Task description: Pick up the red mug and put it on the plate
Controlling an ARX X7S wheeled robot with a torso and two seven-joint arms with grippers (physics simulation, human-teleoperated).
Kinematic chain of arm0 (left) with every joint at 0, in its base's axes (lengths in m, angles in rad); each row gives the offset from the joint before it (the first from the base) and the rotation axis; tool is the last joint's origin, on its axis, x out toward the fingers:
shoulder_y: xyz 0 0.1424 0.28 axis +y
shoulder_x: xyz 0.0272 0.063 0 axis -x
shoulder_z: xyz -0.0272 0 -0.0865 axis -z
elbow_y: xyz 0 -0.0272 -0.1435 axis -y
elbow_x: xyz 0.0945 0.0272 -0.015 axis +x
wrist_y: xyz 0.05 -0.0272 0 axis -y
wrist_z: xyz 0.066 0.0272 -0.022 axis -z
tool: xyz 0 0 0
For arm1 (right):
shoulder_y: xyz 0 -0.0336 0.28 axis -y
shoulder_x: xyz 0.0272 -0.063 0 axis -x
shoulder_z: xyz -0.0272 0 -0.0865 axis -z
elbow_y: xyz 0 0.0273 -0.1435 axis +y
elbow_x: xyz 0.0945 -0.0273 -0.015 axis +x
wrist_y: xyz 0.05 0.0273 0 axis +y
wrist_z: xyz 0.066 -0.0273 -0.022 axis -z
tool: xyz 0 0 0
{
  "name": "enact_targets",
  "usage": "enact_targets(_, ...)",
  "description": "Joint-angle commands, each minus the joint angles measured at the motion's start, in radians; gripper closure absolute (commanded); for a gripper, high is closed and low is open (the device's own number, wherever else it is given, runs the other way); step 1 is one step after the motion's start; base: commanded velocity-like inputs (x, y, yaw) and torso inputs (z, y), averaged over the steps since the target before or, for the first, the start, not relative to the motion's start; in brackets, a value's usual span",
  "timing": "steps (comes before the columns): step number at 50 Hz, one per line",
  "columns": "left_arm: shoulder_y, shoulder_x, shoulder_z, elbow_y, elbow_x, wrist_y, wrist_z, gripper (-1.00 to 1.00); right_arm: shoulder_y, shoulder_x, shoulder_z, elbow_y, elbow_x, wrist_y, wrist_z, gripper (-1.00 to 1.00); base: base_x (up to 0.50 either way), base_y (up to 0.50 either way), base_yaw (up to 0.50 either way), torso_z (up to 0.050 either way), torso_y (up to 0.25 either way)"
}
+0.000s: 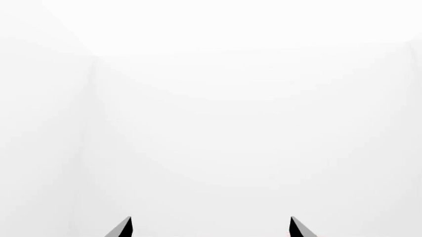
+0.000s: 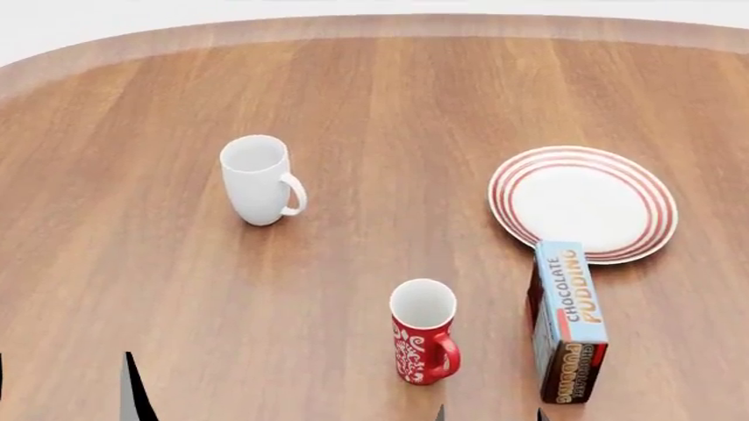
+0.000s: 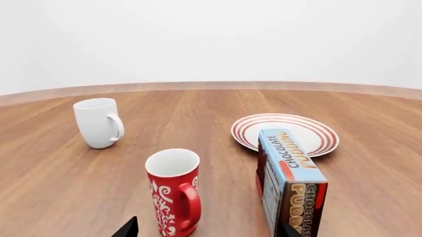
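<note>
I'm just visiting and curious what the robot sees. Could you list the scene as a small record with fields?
surface: round wooden table
target: red mug, upright, handle toward the robot
destination: plate, bare, beyond the pudding box
other items: white mug; chocolate pudding box, right of the red mug
right gripper: open, near the red mug
left gripper: open, holding nothing

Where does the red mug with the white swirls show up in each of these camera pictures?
Head view: the red mug stands low, just right of centre.
Right wrist view: low, left of centre.
Left wrist view: not in it; only blank white.
Shared landmark: the chocolate pudding box, beside the mug in both.
</note>
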Motion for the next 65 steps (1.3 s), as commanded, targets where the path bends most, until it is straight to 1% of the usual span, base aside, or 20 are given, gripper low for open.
enact_targets(1, -0.001, -0.004, 0.006, -0.001, -0.001, 0.001, -0.005, -1.0, 0.001, 0.003, -0.004, 0.003, 0.004, -0.003, 0.002, -1.0, 0.14, 0.0, 0.0, 0.0, 0.0)
enact_targets(65, -0.008, -0.021, 0.035, -0.002, -0.004, 0.004, -0.034, -1.0, 0.005, 0.022, -0.029, 0.002, 0.024, -0.01, 0.025, -1.0, 0.15, 0.0, 0.0, 0.0, 0.0)
